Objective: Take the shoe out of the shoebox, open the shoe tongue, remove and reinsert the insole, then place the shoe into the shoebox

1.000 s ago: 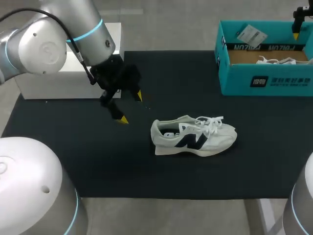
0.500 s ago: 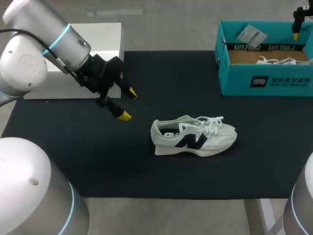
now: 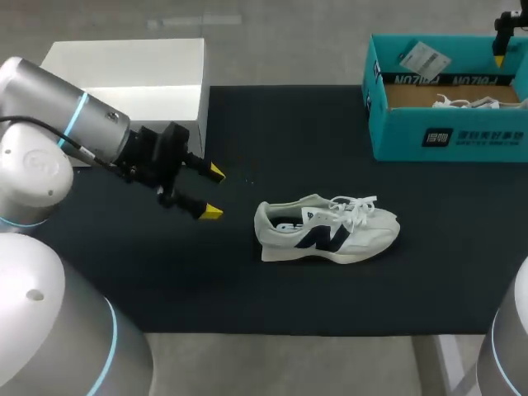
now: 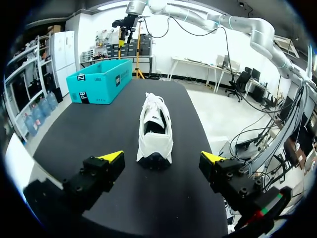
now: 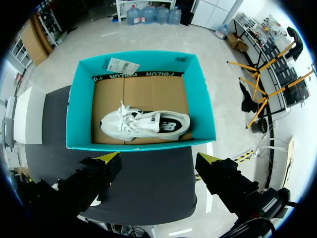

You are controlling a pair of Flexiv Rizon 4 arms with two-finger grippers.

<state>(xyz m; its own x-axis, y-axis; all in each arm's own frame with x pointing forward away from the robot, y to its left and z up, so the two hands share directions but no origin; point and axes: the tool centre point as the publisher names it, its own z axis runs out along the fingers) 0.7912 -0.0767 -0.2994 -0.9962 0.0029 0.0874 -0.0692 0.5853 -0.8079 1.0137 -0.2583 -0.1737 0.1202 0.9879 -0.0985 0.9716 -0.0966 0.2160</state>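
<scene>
A white sneaker with a dark logo (image 3: 326, 229) stands upright on the black mat, heel toward my left arm. My left gripper (image 3: 214, 192) hangs open a short way off the heel, touching nothing. In the left wrist view the sneaker (image 4: 154, 126) lies straight ahead of the left gripper (image 4: 163, 157), heel nearest. The teal shoebox (image 3: 450, 136) stands at the back right with a second white shoe (image 5: 143, 124) inside. My right gripper (image 5: 157, 158) is open high above the shoebox (image 5: 79, 109), its yellow tip showing over the box's far corner (image 3: 498, 59).
A white box (image 3: 132, 78) stands at the back left, just behind my left arm. A paper tag (image 3: 425, 58) leans inside the shoebox's back wall. The black mat (image 3: 247, 289) covers the table around the sneaker.
My left arm has swung down and to the left, and its gripper has turned to point at the sneaker's heel. The sneaker and the right arm have not moved.
</scene>
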